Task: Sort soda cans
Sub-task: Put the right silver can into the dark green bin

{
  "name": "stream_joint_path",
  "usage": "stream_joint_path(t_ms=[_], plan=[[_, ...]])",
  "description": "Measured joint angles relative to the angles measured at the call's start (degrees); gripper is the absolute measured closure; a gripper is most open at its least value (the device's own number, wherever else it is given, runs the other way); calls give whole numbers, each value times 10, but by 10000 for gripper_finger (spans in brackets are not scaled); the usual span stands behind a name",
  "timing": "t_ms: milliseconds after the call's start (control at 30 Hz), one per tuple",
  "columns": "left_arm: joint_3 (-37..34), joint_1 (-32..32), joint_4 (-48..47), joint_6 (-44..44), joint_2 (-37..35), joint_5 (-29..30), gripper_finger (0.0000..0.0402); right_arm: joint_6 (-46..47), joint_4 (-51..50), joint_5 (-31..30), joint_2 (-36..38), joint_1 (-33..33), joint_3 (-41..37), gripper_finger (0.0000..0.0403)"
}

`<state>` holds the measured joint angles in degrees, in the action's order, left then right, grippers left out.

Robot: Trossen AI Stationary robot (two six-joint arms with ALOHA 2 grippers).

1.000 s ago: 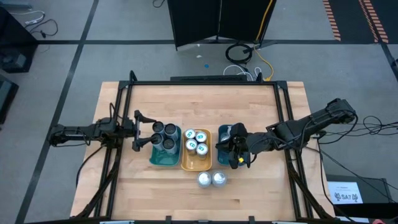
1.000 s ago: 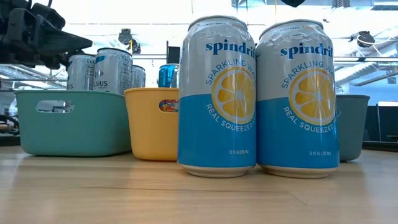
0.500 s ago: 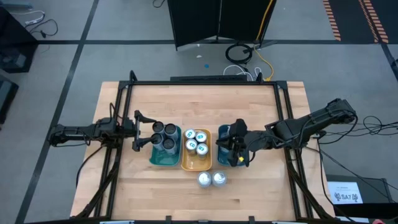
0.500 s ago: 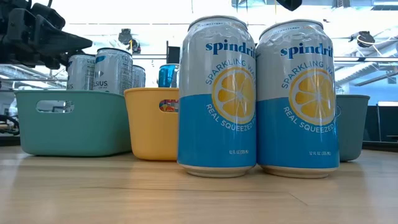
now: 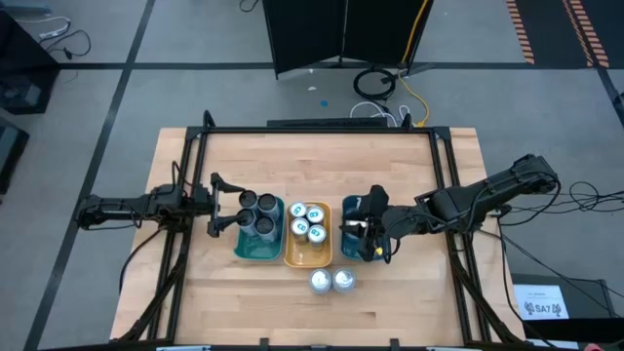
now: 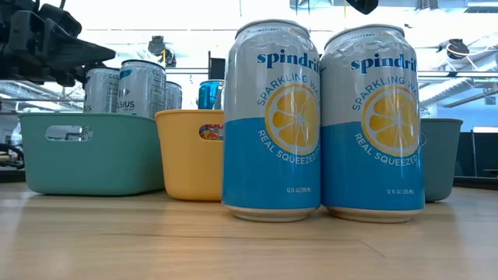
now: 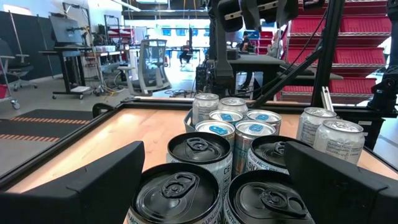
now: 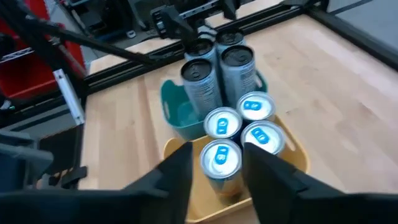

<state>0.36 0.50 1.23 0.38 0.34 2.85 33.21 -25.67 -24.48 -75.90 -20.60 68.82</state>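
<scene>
Two blue-and-silver soda cans [image 5: 331, 281] [image 6: 271, 120] stand upright on the table near its front edge. Several dark-topped cans [image 5: 255, 210] [image 7: 199, 149] stand in the teal tray [image 5: 255, 250]. Several blue-topped cans [image 5: 307, 221] [image 8: 222, 122] stand in the orange tray [image 5: 307, 259]. My right gripper [image 5: 359, 234] [image 8: 216, 180] hangs open above the blue tray [image 5: 351, 210], pointing down toward the orange tray, with nothing between its fingers. My left gripper [image 5: 219, 207] [image 7: 214, 186] waits open and level just left of the teal tray.
The three trays stand side by side in the middle of the table. A black frame [image 5: 322, 129] runs around the tabletop. Bare wood lies to the far side and at the front corners. Cables [image 5: 385, 88] lie on the floor beyond the far edge.
My right gripper has stayed above the blue tray and has rolled a little about its own pointing line. The cans and trays have not moved.
</scene>
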Motion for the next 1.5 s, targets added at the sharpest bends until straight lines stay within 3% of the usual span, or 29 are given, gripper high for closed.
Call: stream_joint_path(t_ms=[500,867,967,1067,1233,1500], plan=[[0,0,0,0,0,0,11,-26,-25,-79,30,12,0,15],[0,0,0,0,0,0,11,-26,-56,-81,88,21,0,20],[0,0,0,0,0,0,11,-24,-83,-52,90,21,0,20],[0,0,0,0,0,0,11,-20,-127,30,86,22,0,21],[0,0,0,0,0,0,11,-14,-180,137,52,-10,0,22],[0,0,0,0,0,0,11,-172,-127,137,-69,-88,0,22]])
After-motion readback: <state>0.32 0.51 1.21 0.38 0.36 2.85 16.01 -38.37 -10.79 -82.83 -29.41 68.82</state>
